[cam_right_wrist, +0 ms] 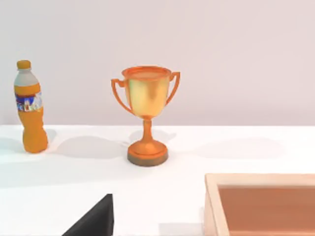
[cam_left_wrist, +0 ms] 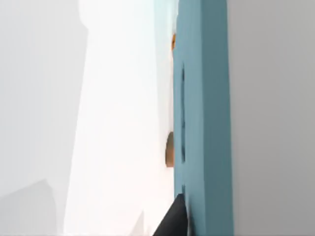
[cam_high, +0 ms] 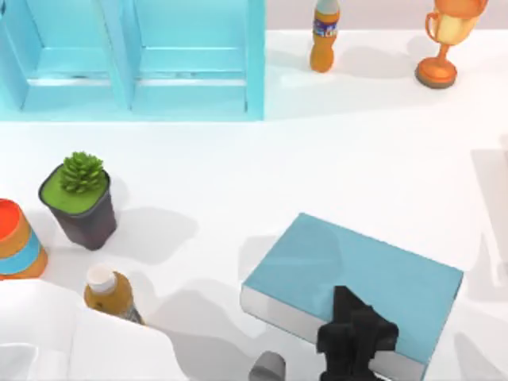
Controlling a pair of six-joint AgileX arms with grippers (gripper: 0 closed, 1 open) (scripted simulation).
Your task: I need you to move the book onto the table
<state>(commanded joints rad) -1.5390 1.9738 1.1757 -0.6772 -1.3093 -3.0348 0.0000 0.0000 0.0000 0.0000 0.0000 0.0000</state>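
Firstly, book (cam_high: 357, 266): one. Teal hardback with white page edges, lying flat and skewed at the near right of centre on the table (cam_high: 238, 159). Whether it rested on the surface or hung just above could not be told; a soft shadow spread out to its left.

Handling, as judged: stiff, thick and probably heavy for a two-finger claw, with smooth covers likely to slip. It is best taken across its thickness at the middle of a long edge, so that it neither tips nor fans open. Held by a corner it would sag.

Left gripper (cam_high: 357, 333): one, set over the middle of the book's near long edge. It appeared clamped on the book across the cover; the left wrist view showed one dark finger (cam_left_wrist: 172, 221) lying flush against the teal cover.

Right gripper (cam_right_wrist: 96, 219): one, parked off to the right and facing the far right corner. Whether apart or together could not be told.

Other items, counted:
- Shelf (cam_high: 131, 59): one, light blue, far left.
- Bottles: two. An orange one (cam_high: 325, 36) stood at the far edge, and a brown one with a white cap (cam_high: 111, 294) near left.
- Trophy (cam_high: 444, 40): one, far right corner.
- Plant (cam_high: 79, 198): one, in a dark pot at the left.
- Striped cup (cam_high: 14, 242): one, orange and blue, at the left edge.
- Wooden box (cam_right_wrist: 261, 204): one, seen in the right wrist view.
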